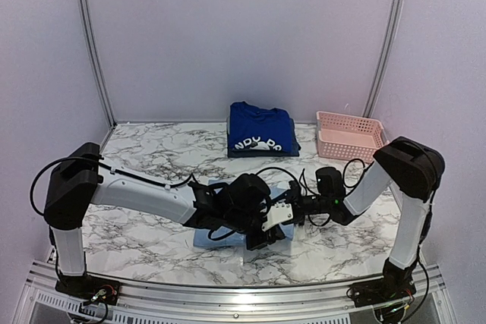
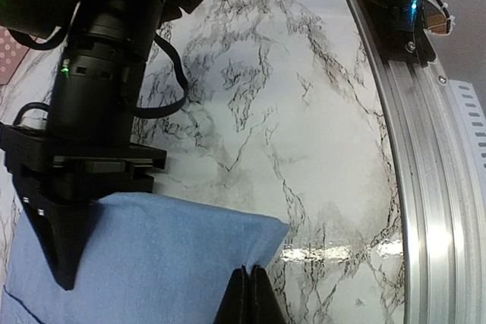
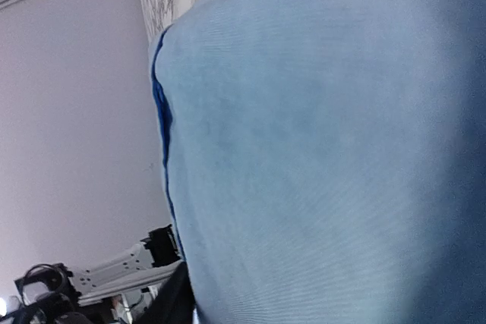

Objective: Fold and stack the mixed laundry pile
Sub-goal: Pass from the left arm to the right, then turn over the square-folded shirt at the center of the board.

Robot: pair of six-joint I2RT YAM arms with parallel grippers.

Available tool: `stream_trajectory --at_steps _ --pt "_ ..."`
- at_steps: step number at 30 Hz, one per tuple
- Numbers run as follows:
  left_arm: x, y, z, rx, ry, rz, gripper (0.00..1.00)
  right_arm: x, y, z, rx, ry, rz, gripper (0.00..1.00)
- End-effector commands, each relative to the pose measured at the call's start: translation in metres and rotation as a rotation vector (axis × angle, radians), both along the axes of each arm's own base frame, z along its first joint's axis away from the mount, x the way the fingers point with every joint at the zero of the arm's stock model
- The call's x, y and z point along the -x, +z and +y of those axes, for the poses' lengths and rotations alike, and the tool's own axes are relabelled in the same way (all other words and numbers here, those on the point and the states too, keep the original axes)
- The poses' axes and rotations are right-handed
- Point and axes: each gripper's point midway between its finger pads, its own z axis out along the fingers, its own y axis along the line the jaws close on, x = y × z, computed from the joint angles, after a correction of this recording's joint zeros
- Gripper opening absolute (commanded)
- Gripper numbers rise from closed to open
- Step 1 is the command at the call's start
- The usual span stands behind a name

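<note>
Light-blue garment [image 2: 152, 263] is partly lifted off the surface [image 2: 304, 111] beneath both arms: left gripper [image 2: 247, 297] jaws together at its near-right corner, right gripper [image 2: 67, 259] planted on top, jaw spread unreadable

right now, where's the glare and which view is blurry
Top view: sharp and evenly lit, with a bright reflection on the metal rail at the near edge. Left wrist view: a white glare patch on the marble table, and the lens bends the rail into a curve. Right wrist view: the light-blue cloth fills the frame from very close, soft, darkening toward the right.
</note>
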Motion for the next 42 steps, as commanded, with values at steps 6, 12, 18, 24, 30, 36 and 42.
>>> stream_trajectory --at_steps 6,12,18,24,30,36,42 --pt "-0.040 0.076 0.016 0.167 0.225 0.014 0.48 0.010 -0.006 -0.011 0.137 0.015 0.012 0.00" --pt "-0.092 0.113 0.075 0.238 0.509 0.094 0.99 0.008 0.008 -0.051 0.378 0.046 -0.085 0.00" --pt "-0.127 0.115 0.132 0.227 0.718 0.117 0.99 0.006 0.038 -0.111 0.672 0.055 -0.159 0.00" --pt "-0.139 0.108 0.167 0.198 0.817 0.129 0.99 -0.004 0.108 -0.176 0.987 -0.027 -0.261 0.00" --pt "-0.151 0.109 0.193 0.198 0.885 0.128 0.99 -0.016 0.196 -0.225 1.244 -0.164 -0.357 0.00" --pt "-0.161 0.110 0.218 0.191 0.942 0.116 0.99 -0.030 0.213 -0.227 1.460 -0.056 -0.350 0.00" --pt "-0.170 0.110 0.243 0.189 1.010 0.138 0.99 -0.045 0.149 -0.121 1.444 0.220 -0.388 0.00"
